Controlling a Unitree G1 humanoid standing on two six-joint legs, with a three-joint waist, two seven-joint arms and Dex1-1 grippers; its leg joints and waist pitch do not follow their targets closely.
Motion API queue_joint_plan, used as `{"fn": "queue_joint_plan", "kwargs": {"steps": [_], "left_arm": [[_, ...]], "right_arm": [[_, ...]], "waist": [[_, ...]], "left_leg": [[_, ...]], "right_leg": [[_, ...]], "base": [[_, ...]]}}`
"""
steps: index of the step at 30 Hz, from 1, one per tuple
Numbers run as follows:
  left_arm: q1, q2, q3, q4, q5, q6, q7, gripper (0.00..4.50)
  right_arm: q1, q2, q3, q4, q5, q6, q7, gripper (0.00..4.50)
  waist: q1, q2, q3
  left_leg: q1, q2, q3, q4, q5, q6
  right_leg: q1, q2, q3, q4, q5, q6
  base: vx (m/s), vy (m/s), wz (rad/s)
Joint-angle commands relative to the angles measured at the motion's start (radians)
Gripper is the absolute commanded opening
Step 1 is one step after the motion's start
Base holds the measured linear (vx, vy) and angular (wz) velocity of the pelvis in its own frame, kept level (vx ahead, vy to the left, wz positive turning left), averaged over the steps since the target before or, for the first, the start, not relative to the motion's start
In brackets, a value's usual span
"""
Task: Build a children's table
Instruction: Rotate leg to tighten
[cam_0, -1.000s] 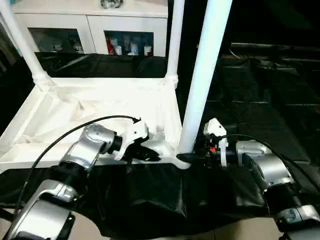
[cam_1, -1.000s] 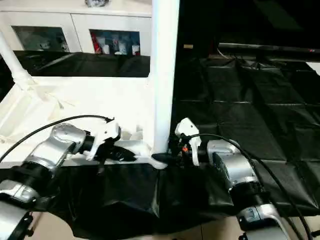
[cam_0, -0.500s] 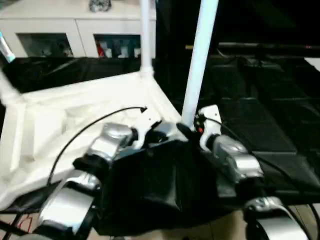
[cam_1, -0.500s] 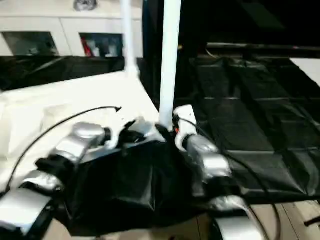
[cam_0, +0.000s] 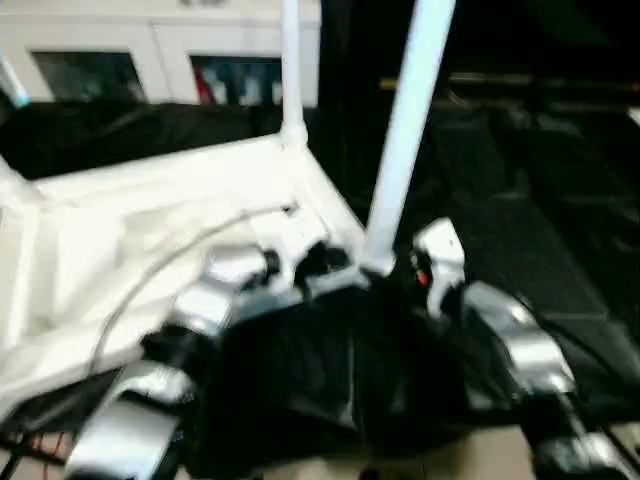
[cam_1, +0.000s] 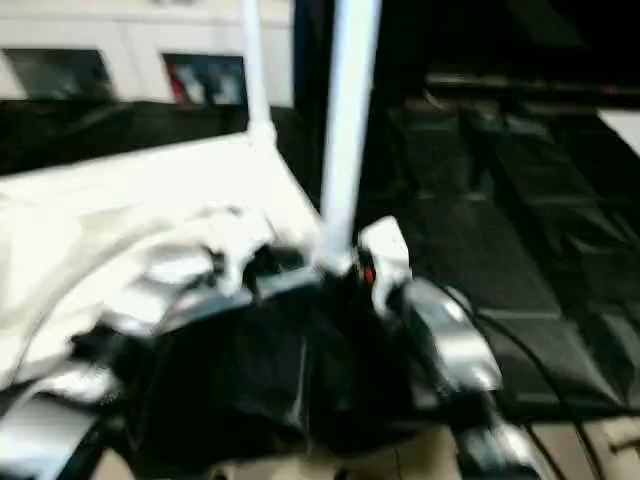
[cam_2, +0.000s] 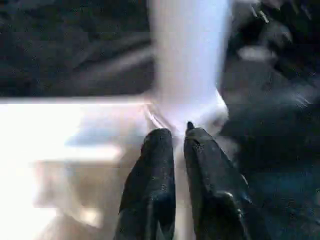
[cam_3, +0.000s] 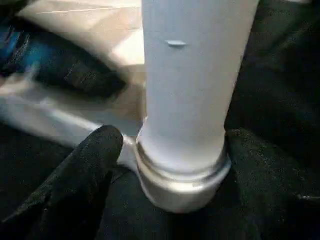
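Tabletop (cam_0: 120, 210) upside down on black sheet (cam_0: 330, 380), legs upright | left gripper (cam_2: 179, 136) nearly closed, fingertips at tabletop's near corner, holding nothing | near-corner leg (cam_3: 192, 95) stands between the two grippers | right gripper (cam_3: 167, 145) spread wide, fingers flanking that leg's flared base, not clamped

Black sheet (cam_0: 520, 250) covers work surface, apparently creased; upturned white tabletop (cam_0: 130, 230) lies directly on it.
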Motion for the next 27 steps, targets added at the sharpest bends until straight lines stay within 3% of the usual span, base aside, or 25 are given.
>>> {"fn": "queue_joint_plan", "kwargs": {"steps": [1,3,4,5,8,11,14,15,17,20,21,22,23,26,27], "left_arm": [[0.064,0.048,0.032,-0.141,-0.024,0.085,-0.019,0.94],[0.086,0.061,0.039,-0.186,-0.027,0.108,-0.02,1.1],[0.163,0.109,0.062,-0.33,-0.048,0.18,-0.033,1.32],[0.187,0.122,0.07,-0.373,-0.054,0.201,-0.036,1.37],[0.291,0.178,0.111,-0.54,-0.076,0.286,-0.014,1.52],[0.4,0.228,0.156,-0.687,-0.098,0.374,-0.004,1.87],[0.467,0.26,0.181,-0.764,-0.118,0.429,-0.017,2.1],[0.528,0.279,0.203,-0.827,-0.133,0.479,-0.013,2.2],[0.568,0.291,0.214,-0.854,-0.135,0.503,-0.004,2.39],[0.605,0.307,0.217,-0.884,-0.139,0.529,0.006,2.5],[0.651,0.314,0.224,-0.934,-0.159,0.575,0.01,2.7],[0.668,0.316,0.228,-0.95,-0.161,0.587,0.013,2.81],[0.677,0.318,0.23,-0.957,-0.16,0.593,0.015,2.81],[0.719,0.334,0.242,-0.965,-0.131,0.598,0.045,3.01],[0.727,0.335,0.247,-0.962,-0.127,0.596,0.055,3.21]], "right_arm": [[0.022,-0.042,-0.004,-0.108,0.041,0.047,0.052,3.7],[0.035,-0.054,-0.008,-0.134,0.052,0.061,0.062,3.7],[0.078,-0.087,-0.002,-0.218,0.081,0.099,0.095,3.7],[0.091,-0.095,0.001,-0.243,0.09,0.11,0.105,3.7],[0.138,-0.111,0.038,-0.346,0.117,0.17,0.137,3.7],[0.171,-0.107,0.062,-0.411,0.136,0.21,0.133,3.7],[0.172,-0.088,0.08,-0.416,0.138,0.222,0.12,3.7],[0.159,-0.059,0.109,-0.393,0.114,0.211,0.097,3.7],[0.134,-0.017,0.125,-0.347,0.087,0.19,0.061,3.7],[0.095,0.039,0.13,-0.276,0.061,0.162,0.009,3.7],[0.024,0.126,0.117,-0.141,0.037,0.106,-0.074,3.7],[-0.001,0.156,0.109,-0.094,0.037,0.086,-0.095,3.7],[-0.014,0.169,0.104,-0.072,0.04,0.083,-0.109,3.7],[-0.08,0.224,0.078,0.03,0.055,0.059,-0.168,3.7],[-0.1,0.237,0.067,0.06,0.058,0.052,-0.184,3.7]], "waist": [[0.011,-0.023,-0.073],[0.009,-0.022,-0.066],[0.015,-0.029,-0.065],[0.018,-0.022,-0.061],[0.017,-0.03,-0.06],[0.017,-0.026,-0.055],[0.012,-0.031,-0.049],[0.012,-0.028,-0.049],[0.006,-0.028,-0.047],[0.003,-0.023,-0.048],[0.003,-0.019,-0.049],[-0.005,-0.02,-0.046],[-0.007,-0.021,-0.046],[-0.005,-0.015,-0.045],[-0.008,-0.023,-0.046]], "left_leg": [[0.001,0.032,-0.011,-0.051,-0.116,0.124],[0.012,0.028,-0.007,-0.052,-0.177,0.097],[0.01,0.034,-0.012,-0.056,-0.193,0.076],[0.011,0.039,-0.014,-0.061,-0.198,0.066],[0.013,0.036,-0.014,-0.064,-0.219,0.048],[0.016,0.039,-0.017,-0.072,-0.259,0.025],[0.021,0.034,-0.02,-0.073,-0.336,0.001],[0.023,0.034,-0.022,-0.073,-0.354,-0.007],[0.021,0.029,-0.025,-0.075,-0.373,-0.014],[0.023,0.03,-0.028,-0.076,-0.387,-0.028],[0.027,0.03,-0.028,-0.075,-0.4,-0.034],[0.025,0.028,-0.032,-0.076,-0.424,-0.04],[0.022,0.027,-0.034,-0.078,-0.425,-0.042],[0.034,0.028,-0.029,-0.077,-0.437,-0.047],[0.031,0.027,-0.029,-0.077,-0.436,-0.046]], "right_leg": [[0.072,-0.06,0.052,-0.038,-0.119,-0.23],[0.061,-0.056,0.051,-0.058,-0.261,-0.195],[0.064,-0.062,0.053,-0.058,-0.311,-0.171],[0.059,-0.06,0.055,-0.059,-0.325,-0.159],[0.055,-0.053,0.054,-0.06,-0.338,-0.144],[0.05,-0.051,0.055,-0.063,-0.341,-0.137],[0.043,-0.051,0.055,-0.073,-0.431,-0.116],[0.041,-0.053,0.056,-0.076,-0.463,-0.106],[0.038,-0.05,0.054,-0.084,-0.501,-0.085],[0.036,-0.05,0.054,-0.082,-0.495,-0.087],[0.032,-0.052,0.055,-0.082,-0.494,-0.092],[0.03,-0.054,0.053,-0.084,-0.517,-0.099],[0.038,-0.053,0.05,-0.084,-0.522,-0.096],[0.029,-0.043,0.056,-0.082,-0.469,-0.094],[0.031,-0.043,0.056,-0.08,-0.466,-0.096]], "base": [[0.0,0.0,0.0],[0.0,0.0,0.0],[0.0,0.0,0.0],[0.0,0.0,0.0],[0.0,0.0,0.0],[0.0,0.0,0.0],[0.0,0.0,0.0],[0.0,0.0,0.0],[0.0,0.0,0.0],[0.0,0.0,0.0],[0.0,0.0,0.0],[0.0,0.0,0.0],[0.0,0.0,0.0],[0.0,0.0,0.0],[0.0,0.0,0.0]]}}
